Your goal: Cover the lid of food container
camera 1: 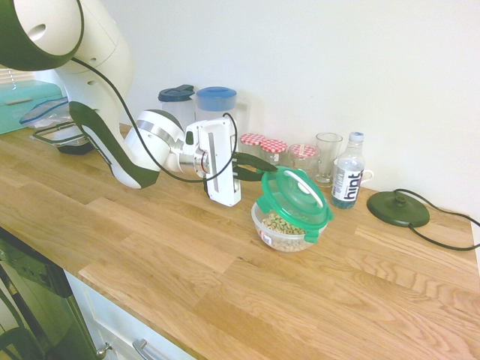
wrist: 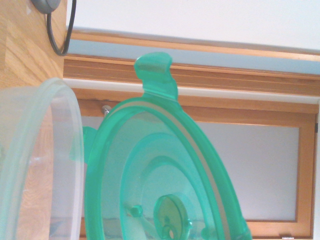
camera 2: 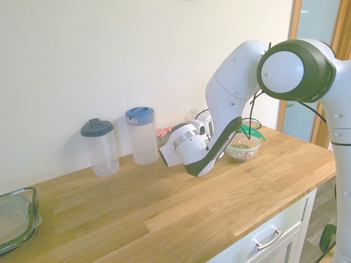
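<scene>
lid tilted over container, not seated yet

gripper (camera 1: 259, 163) fingers clamped on the near edge of the green lid (camera 1: 295, 195), which hangs slanted just above the food container (camera 1: 283, 232) on the wooden counter (camera 1: 187, 247), far side lower. container stands in front of the water bottle (camera 1: 348, 180) and jars (camera 1: 264, 145). to do it well: level the lid, centre it on the rim, lower straight, don't push the bowl sideways, release only once it sits flat all round.
</scene>
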`<state>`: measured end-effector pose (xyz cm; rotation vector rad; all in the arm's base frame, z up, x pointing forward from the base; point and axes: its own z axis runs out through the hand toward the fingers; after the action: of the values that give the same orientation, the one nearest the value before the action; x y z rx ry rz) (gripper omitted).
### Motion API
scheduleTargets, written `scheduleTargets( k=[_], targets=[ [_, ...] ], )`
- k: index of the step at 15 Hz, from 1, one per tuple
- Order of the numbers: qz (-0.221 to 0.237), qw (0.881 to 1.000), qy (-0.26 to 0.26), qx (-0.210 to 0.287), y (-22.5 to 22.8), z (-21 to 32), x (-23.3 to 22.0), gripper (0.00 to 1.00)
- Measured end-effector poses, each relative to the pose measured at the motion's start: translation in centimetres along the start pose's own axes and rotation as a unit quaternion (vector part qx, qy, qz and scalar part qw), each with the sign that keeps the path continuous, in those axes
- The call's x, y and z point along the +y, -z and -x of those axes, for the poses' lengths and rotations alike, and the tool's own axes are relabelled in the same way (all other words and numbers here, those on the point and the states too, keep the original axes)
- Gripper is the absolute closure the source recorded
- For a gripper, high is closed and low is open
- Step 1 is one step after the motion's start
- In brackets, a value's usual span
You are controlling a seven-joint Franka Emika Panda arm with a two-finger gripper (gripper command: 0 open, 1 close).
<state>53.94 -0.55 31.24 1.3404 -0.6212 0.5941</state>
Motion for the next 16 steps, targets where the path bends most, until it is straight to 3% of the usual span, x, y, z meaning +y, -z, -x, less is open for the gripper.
scheduleTargets(
  k=[1, 2, 12, 16],
  targets=[
    [0.001, 1.000, 0.003, 0.001, 0.1, 0.3, -0.3, 1.00],
    [0.001, 1.000, 0.005, 0.001, 0.1, 0.5, -0.6, 0.00],
    [-0.026, 1.000, 0.012, 0.000, 2.7, 1.2, -0.9, 0.00],
    [-0.054, 0.997, 0.030, -0.038, 3.8, 2.1, -1.0, 0.00]
  ],
)
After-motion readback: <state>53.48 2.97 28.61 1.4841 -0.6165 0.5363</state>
